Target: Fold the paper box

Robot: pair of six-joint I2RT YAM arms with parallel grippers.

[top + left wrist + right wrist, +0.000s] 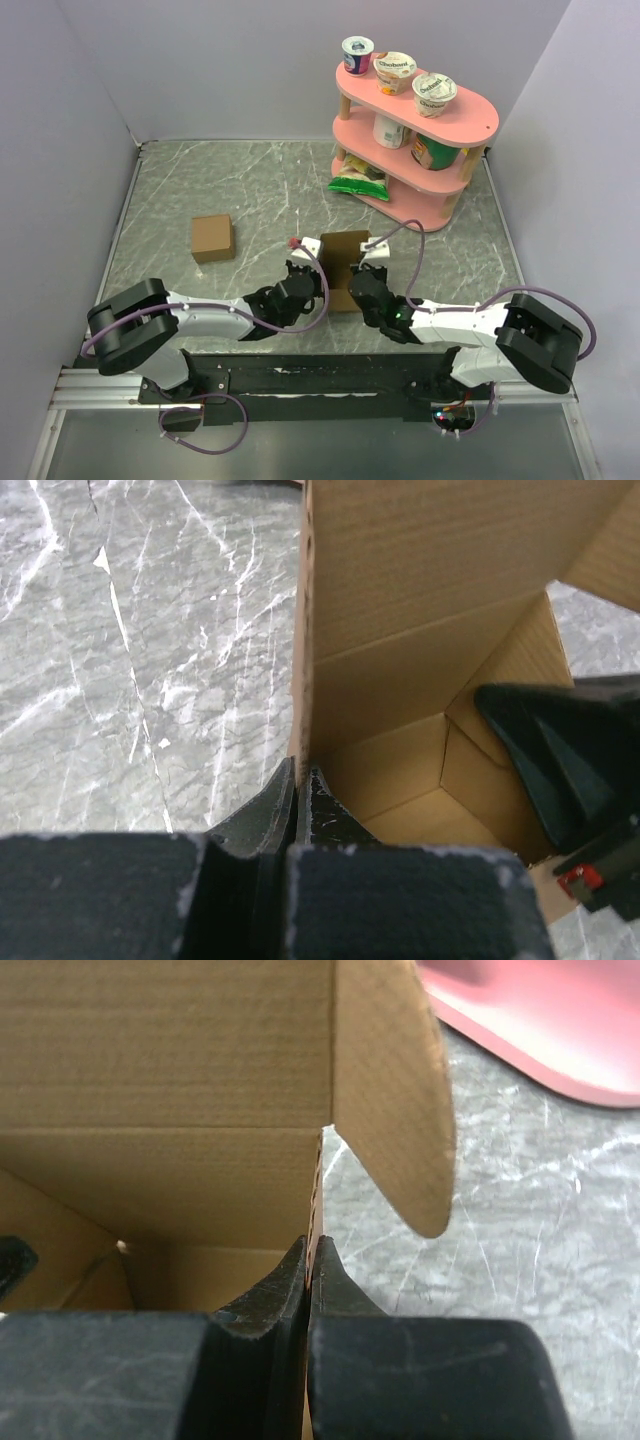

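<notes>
Tools: left gripper (298,783) clenched on one wall of the paper box (400,630); right gripper (310,1258) clenched on the opposite wall, beside the rounded flap (395,1090). Box sits open, mid-table (250,190). Likely light and thin, dents easily; pinch wall edges gently.

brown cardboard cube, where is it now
Top view: the closed brown cardboard cube sits on the grey marble table, left of the open brown cardboard box.

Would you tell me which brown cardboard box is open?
The paper box at the centre, flaps up; the cube to its left is closed.
</notes>
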